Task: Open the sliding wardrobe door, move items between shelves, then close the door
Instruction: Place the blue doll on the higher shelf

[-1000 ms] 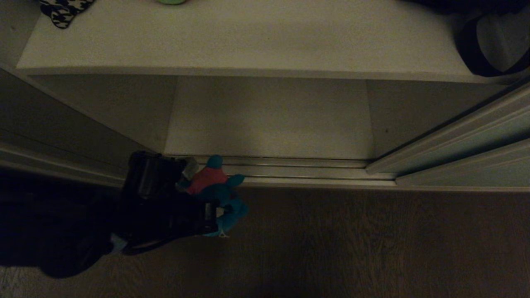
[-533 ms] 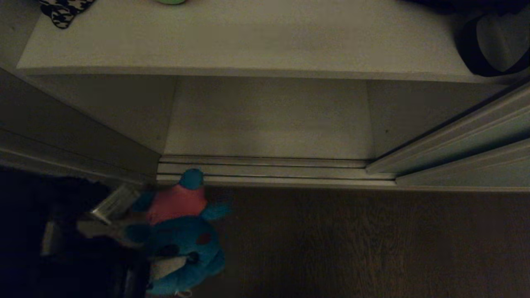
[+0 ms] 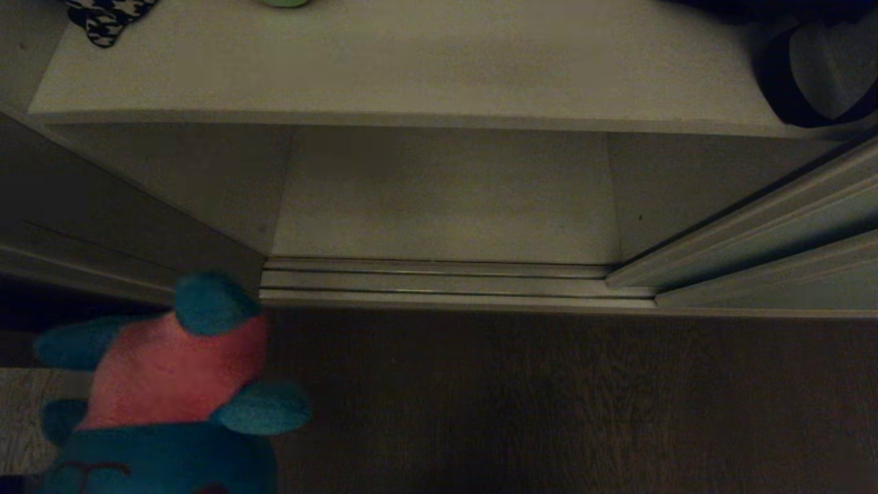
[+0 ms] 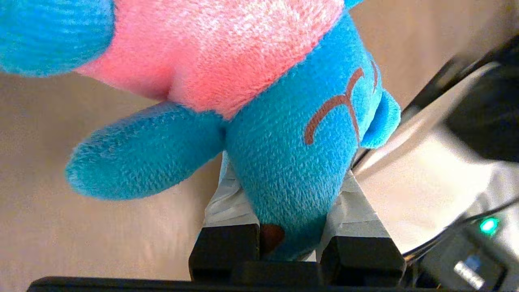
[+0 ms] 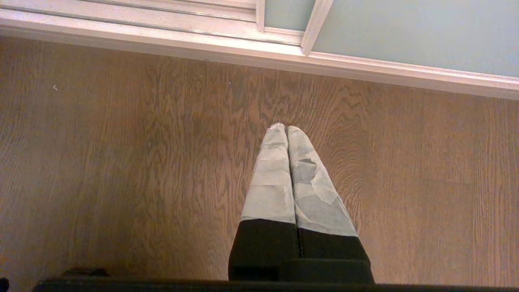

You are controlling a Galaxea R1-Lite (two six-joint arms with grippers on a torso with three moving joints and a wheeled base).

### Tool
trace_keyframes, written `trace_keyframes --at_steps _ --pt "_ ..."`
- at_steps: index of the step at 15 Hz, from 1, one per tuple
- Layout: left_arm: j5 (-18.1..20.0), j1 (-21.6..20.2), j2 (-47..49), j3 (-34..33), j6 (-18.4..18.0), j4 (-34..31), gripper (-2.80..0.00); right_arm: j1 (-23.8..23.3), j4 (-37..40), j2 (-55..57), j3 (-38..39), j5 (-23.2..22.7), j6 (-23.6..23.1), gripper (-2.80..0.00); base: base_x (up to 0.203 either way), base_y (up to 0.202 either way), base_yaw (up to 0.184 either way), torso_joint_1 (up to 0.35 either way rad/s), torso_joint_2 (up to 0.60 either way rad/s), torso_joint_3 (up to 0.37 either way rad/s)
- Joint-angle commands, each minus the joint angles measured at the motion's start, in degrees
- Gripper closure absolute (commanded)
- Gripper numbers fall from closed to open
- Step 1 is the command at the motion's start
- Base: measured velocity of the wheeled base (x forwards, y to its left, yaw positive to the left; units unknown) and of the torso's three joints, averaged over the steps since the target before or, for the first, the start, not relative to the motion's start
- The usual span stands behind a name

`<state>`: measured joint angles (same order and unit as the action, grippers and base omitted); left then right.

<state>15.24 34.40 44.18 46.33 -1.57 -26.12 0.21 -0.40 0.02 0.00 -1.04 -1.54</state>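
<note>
Left gripper (image 4: pixel 290 211), fingers clamped on the head of the teal-blue plush toy (image 4: pixel 284 154), which hangs pink torso uppermost above the wooden floor (image 3: pixel 549 405), just before the wardrobe's bottom track (image 3: pixel 446 283). Right gripper (image 5: pixel 286 134), fingertips pressed together and empty, above the floor beside the sliding wardrobe door (image 5: pixel 405 32). Upper shelf (image 3: pixel 411 62) beyond.
</note>
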Motion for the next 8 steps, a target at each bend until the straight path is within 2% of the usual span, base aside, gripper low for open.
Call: trace_keyframes --at_steps 1,5,8 --pt "0.7 0.0 -1.2 3.5 -0.1 0.2 0.0 0.1 0.0 0.0 0.0 0.0 0.0 0.0 0.0 0.0 0.0 0.0 0.0 0.0" --pt "1.4 0.0 5.8 11.6 -0.1 2.2 0.0 0.0 0.0 0.0 0.0 0.0 0.0 0.0 0.0 0.0 0.0 0.0 0.0 0.0" --pt "1.8 0.0 15.9 17.1 -0.1 9.7 0.0 0.1 0.0 0.0 0.0 0.0 0.0 0.0 0.0 0.0 0.0 0.0 0.0 0.0"
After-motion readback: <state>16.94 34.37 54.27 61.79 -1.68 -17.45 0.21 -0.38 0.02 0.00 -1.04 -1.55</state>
